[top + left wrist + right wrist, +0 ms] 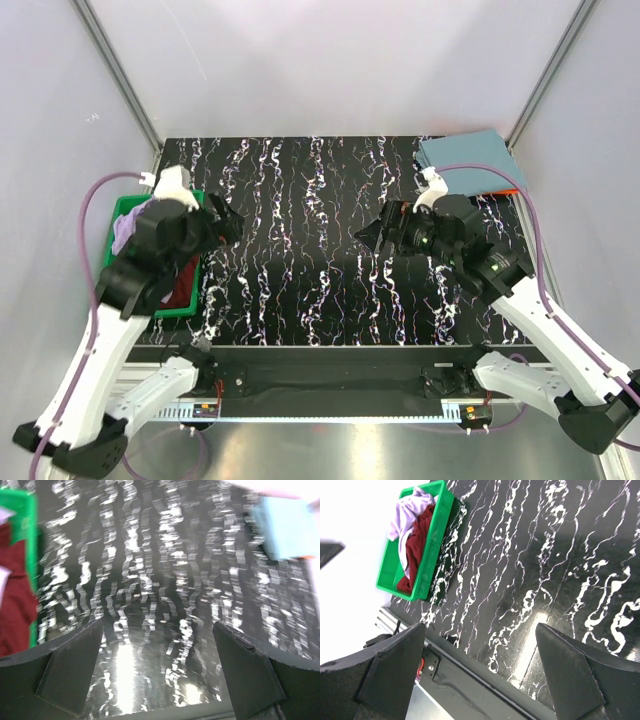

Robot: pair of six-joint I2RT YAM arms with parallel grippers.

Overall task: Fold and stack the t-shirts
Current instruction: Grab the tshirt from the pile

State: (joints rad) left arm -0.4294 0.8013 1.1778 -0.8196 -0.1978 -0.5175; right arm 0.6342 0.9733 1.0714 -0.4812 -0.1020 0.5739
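Top external view puts the green tray (124, 207) on the table's (300, 270) left edge, its long side running near to far. The lavender t-shirt (124, 232) is crumpled at its far end and the maroon t-shirt (181, 284) bunched toward the near end, neither showing a clear long axis. The left fingers (222, 216) hover just right of the tray, spread wide and grasping nothing, and point toward the table's middle, so both shirts lie to their left and behind. This arm is plainly the nearer one, and I judge it would need to turn back and dip over the tray's rim. The middle of the table shows only bare surface, good room for spreading cloth. The right fingers (372, 234) are likewise released and aimed left, and the teal-blue t-shirt (465, 156) lies folded flat at the far right corner, behind them
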